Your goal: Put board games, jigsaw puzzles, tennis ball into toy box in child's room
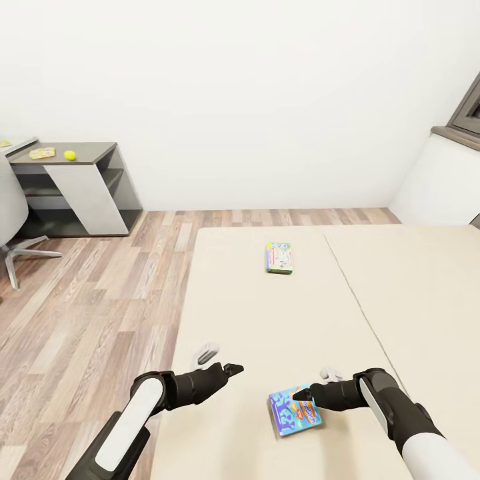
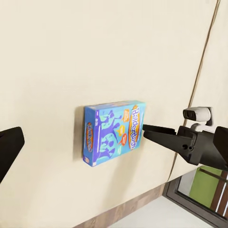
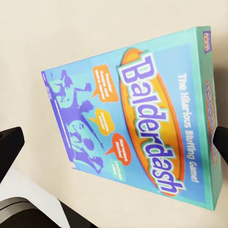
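Observation:
A blue Balderdash board game (image 1: 294, 411) lies flat on the beige bed (image 1: 227, 313) near its front edge. My right gripper (image 1: 300, 399) hovers right over it, open, with the box (image 3: 137, 123) between its wide-spread fingers (image 3: 9, 147). My left gripper (image 1: 231, 368) hangs open over bare bedding to the left of that box (image 2: 114, 133). A second, green board game (image 1: 279, 257) lies farther up the bed. On the grey table (image 1: 87, 160) at the far left sit a yellow tennis ball (image 1: 70, 155) and a jigsaw puzzle (image 1: 42, 153).
A grey swivel chair (image 1: 10, 213) stands on the wood floor (image 1: 100, 293) beside the table. A seam (image 1: 353, 293) divides the bed lengthwise. A white wall closes the back, and a window ledge (image 1: 460, 137) juts in at the right.

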`<state>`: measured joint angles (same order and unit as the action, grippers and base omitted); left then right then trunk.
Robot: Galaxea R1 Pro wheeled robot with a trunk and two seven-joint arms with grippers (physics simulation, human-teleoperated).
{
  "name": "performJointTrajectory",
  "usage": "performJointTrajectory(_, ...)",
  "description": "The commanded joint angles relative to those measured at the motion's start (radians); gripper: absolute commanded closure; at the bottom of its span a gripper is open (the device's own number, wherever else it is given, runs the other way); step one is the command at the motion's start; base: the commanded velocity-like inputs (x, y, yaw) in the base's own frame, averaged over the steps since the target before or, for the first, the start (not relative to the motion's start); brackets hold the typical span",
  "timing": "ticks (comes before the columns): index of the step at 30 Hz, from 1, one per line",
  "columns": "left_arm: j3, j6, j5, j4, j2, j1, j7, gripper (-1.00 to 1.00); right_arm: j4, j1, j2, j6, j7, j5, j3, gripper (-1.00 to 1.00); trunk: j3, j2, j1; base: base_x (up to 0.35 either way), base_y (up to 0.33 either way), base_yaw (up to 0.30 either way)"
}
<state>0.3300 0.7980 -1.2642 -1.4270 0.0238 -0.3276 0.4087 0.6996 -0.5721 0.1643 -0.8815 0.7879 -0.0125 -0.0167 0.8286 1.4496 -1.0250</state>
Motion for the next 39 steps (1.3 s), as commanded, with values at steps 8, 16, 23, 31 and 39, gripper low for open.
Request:
performJointTrajectory(8,0.001,0.000,-0.010,-0.001,0.001,0.000,0.010,-1.00,0.001,0.000,-0.001,-0.009,0.002,-0.002,-0.002,-1.00,0.001,0.000,0.000,0.000,0.004,0.000)
performJointTrajectory(16,0.001,0.000,-0.010,-0.001,0.001,-0.001,0.010,-1.00,0.002,0.000,-0.002,-0.038,0.002,-0.003,-0.003,-1.00,0.001,0.000,0.000,0.000,0.001,0.000)
performJointTrajectory(23,0.001,0.000,-0.010,-0.001,0.001,0.000,0.010,-1.00,0.004,-0.001,-0.002,-0.069,0.002,-0.004,-0.003,-1.00,0.001,0.000,0.000,0.000,0.000,0.000)
performJointTrajectory(31,0.001,0.000,-0.010,-0.001,0.001,0.000,0.010,-1.00,0.005,-0.001,-0.002,-0.079,0.002,-0.003,-0.003,-1.00,0.001,0.000,0.000,0.000,0.000,0.000)
performJointTrajectory(39,0.001,0.000,-0.011,-0.001,0.001,0.000,0.010,-1.00,0.005,-0.001,-0.002,-0.080,0.002,-0.003,-0.003,-1.00,0.001,0.000,0.000,0.000,0.055,0.000)
